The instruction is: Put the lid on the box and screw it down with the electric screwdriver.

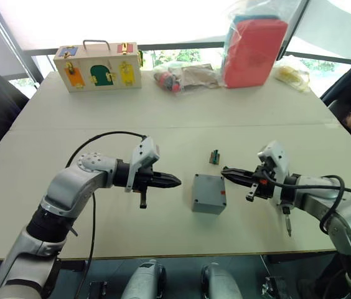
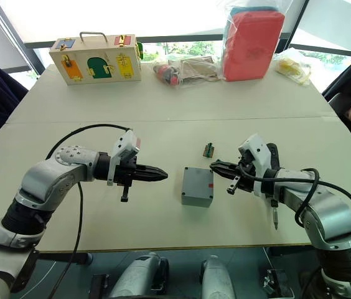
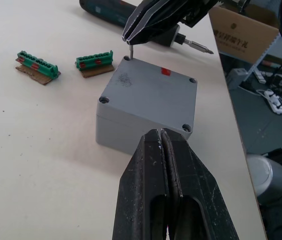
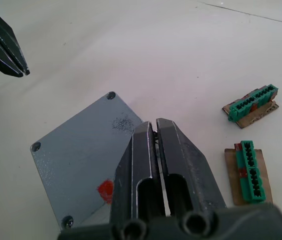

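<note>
The lid (image 3: pixel 148 87) already sits on the box (image 1: pixel 208 194) at frame centre. The right gripper (image 3: pixel 131 37) pinches a screw (image 3: pixel 130 50) over one corner hole; the left gripper (image 1: pixel 174 182) hangs closed, empty. The screwdriver (image 3: pixel 112 11) lies unused — all driving remains.

grey lid (image 3: pixel 151 92) — red mark at 1 o'clock | green connectors (image 3: pixel 95 60) on brown card | black fingers (image 3: pixel 153 185) | cream table (image 1: pixel 163 137)
</note>
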You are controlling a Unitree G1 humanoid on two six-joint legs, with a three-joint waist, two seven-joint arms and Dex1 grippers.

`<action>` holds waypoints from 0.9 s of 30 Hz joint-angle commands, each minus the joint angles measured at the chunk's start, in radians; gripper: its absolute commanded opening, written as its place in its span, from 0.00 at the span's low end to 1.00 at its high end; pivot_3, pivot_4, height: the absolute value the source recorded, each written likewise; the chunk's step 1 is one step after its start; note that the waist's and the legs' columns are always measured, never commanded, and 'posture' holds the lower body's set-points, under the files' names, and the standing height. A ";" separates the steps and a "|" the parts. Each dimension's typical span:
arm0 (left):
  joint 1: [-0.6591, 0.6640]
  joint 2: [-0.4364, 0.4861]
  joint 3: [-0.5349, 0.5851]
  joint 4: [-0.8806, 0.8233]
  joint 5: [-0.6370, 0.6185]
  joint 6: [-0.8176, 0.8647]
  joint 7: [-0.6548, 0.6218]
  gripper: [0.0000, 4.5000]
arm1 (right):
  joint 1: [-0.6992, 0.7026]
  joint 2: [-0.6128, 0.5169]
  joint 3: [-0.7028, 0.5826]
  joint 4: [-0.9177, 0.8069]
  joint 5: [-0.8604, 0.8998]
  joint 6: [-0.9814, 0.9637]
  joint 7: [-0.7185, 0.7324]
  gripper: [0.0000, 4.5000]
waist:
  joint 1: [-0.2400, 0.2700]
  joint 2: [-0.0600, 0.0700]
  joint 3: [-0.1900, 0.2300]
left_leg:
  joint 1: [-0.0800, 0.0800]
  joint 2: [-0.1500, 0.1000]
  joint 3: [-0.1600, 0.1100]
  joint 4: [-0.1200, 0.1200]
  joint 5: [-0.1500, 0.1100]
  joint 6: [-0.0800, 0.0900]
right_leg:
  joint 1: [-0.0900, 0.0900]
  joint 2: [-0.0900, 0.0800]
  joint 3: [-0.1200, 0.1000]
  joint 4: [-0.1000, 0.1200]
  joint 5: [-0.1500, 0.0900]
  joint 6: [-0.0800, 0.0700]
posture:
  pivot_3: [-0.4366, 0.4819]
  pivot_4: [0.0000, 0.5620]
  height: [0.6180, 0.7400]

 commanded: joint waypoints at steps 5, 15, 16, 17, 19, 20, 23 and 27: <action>-0.007 0.000 0.005 -0.010 0.003 -0.017 0.003 0.00 | -0.012 0.014 0.013 -0.003 -0.004 -0.014 -0.006 0.01 | 0.000 0.000 0.000 | 0.000 0.000 0.000 0.000 0.000 0.000 | 0.000 0.000 0.000 0.000 0.000 0.000 | 0.48 0.27 1.00; -0.006 -0.006 0.005 -0.012 0.005 -0.015 0.008 0.00 | 0.003 -0.006 0.015 -0.013 0.002 0.001 0.014 0.19 | 0.000 0.000 0.000 | 0.000 0.000 0.000 0.000 0.000 0.000 | 0.000 0.000 0.000 0.000 0.000 0.000 | 0.48 0.27 1.00; -0.008 -0.006 0.005 -0.011 0.005 -0.015 0.008 0.00 | 0.001 -0.010 0.010 -0.015 0.002 0.004 0.014 0.24 | 0.000 0.000 0.000 | 0.000 0.000 0.000 0.000 0.000 0.000 | 0.000 0.000 0.000 0.000 0.000 0.000 | 0.48 0.27 1.00; -0.009 -0.007 0.006 -0.010 0.005 -0.015 0.008 0.00 | -0.003 -0.014 0.004 -0.015 0.002 0.008 0.013 0.35 | 0.000 0.000 0.000 | 0.000 0.000 0.000 0.000 0.000 0.000 | 0.000 0.000 0.000 0.000 0.000 0.000 | 0.48 0.27 1.00; -0.012 -0.009 0.006 -0.007 0.006 -0.017 0.008 0.00 | -0.011 -0.027 -0.009 -0.015 -0.004 0.014 0.005 0.52 | 0.000 0.000 0.000 | 0.000 0.000 0.000 0.000 0.000 0.000 | 0.000 0.000 0.000 0.000 0.000 0.000 | 0.48 0.27 1.00; -0.015 -0.009 0.008 -0.005 0.005 -0.017 0.007 0.00 | -0.019 -0.034 -0.025 -0.019 0.007 0.030 0.001 0.60 | 0.000 0.000 0.000 | 0.000 0.000 0.000 0.000 0.000 0.000 | 0.000 0.000 0.000 0.000 0.000 0.000 | 0.48 0.27 1.00; -0.028 -0.016 0.016 -0.002 -0.002 -0.019 0.005 0.00 | -0.054 -0.061 -0.107 -0.040 0.085 0.136 -0.020 0.60 | 0.000 0.000 0.000 | 0.000 0.000 0.000 0.000 0.000 0.000 | 0.000 0.000 0.000 0.000 0.000 0.000 | 0.48 0.27 1.00; -0.074 -0.034 0.020 0.030 -0.005 -0.048 -0.022 0.00 | -0.230 -0.143 -0.228 0.017 0.216 0.464 -0.101 0.69 | 0.001 0.000 0.000 | 0.000 0.000 0.000 0.001 0.000 0.000 | 0.000 -0.001 0.000 0.001 0.000 0.000 | 0.48 0.27 1.00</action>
